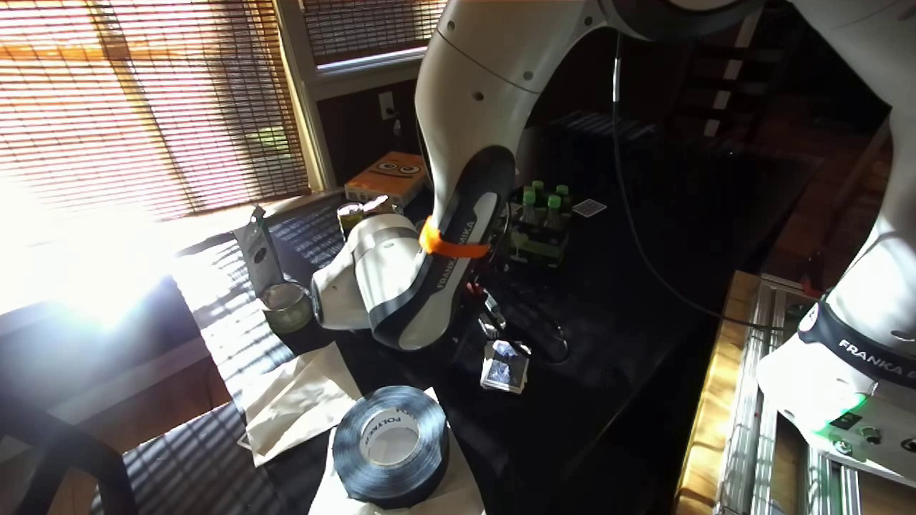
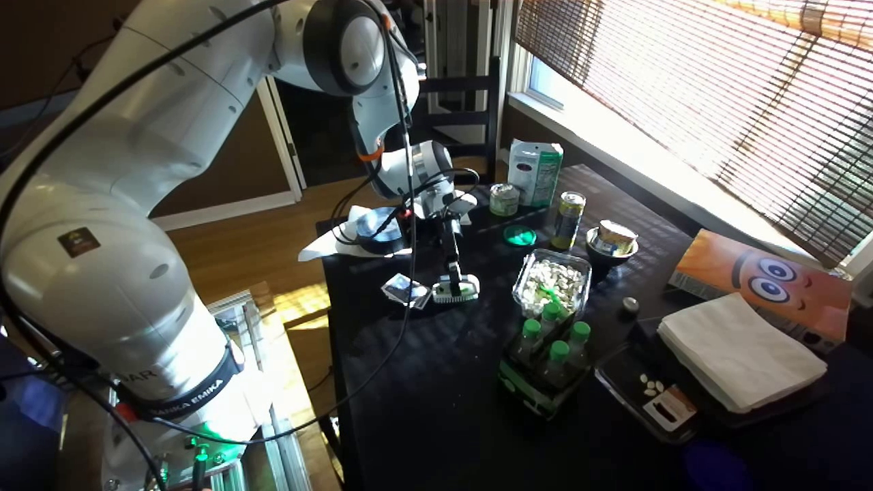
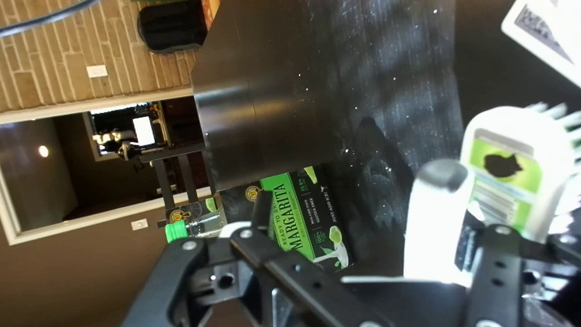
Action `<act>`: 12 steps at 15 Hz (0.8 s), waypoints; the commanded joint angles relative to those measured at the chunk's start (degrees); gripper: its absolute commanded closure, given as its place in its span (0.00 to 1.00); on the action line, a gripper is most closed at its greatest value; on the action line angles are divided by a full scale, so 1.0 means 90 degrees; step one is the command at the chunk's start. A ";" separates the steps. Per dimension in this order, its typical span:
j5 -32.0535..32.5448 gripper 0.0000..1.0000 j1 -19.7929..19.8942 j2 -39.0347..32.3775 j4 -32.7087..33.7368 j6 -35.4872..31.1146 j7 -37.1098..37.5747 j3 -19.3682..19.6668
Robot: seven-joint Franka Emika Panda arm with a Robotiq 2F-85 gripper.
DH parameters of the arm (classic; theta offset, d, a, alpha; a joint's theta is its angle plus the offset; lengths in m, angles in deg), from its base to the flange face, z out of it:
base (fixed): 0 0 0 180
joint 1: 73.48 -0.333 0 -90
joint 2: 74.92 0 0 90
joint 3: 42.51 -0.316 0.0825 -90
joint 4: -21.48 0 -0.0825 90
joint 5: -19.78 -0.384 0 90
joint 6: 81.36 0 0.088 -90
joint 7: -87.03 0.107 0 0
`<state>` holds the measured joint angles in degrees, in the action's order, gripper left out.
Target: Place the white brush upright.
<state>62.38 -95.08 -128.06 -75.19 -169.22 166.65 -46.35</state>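
At wrist view's edge, white brush (image 3: 513,165) partly hidden, bristles (image 3: 556,111) cropped, gripper (image 2: 452,271) spread wide

My arm (image 1: 486,118) is smooth, white and rounded, dotted with small grey spots (image 1: 478,96). An orange strap (image 1: 454,245) rings it, over a dark-edged panel (image 1: 494,168). I wear a pale disc (image 2: 361,53) rimmed in black, and a dark square sticker (image 2: 78,241) on the white. My base (image 1: 787,386) has a dark band (image 1: 866,357) lettered FRANKA in white. Black cables (image 2: 411,225) run along me. My pincer (image 3: 365,225) is black linkage, with round silver screws (image 3: 189,245).
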 commanded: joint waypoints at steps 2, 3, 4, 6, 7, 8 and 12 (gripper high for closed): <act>-0.0463 0.00 0.0152 0.0176 0.0032 -0.0111 -0.0054 -0.0029; -0.0499 0.00 0.0130 0.0162 0.0055 -0.0070 -0.0051 -0.0004; -0.0534 0.00 0.0110 0.0126 0.0096 -0.0014 -0.0098 0.0001; -0.0586 0.00 0.0063 0.0117 0.0104 0.0099 -0.0102 0.0025; -0.0603 0.00 0.0045 0.0173 0.0058 0.0143 -0.0105 0.0021; -0.0617 0.00 0.0039 0.0231 0.0003 0.0134 -0.0104 0.0009; -0.0616 0.00 -0.0006 0.0476 -0.0145 -0.0007 0.0062 -0.0016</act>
<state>58.50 -94.63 -126.43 -75.04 -169.14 166.66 -46.44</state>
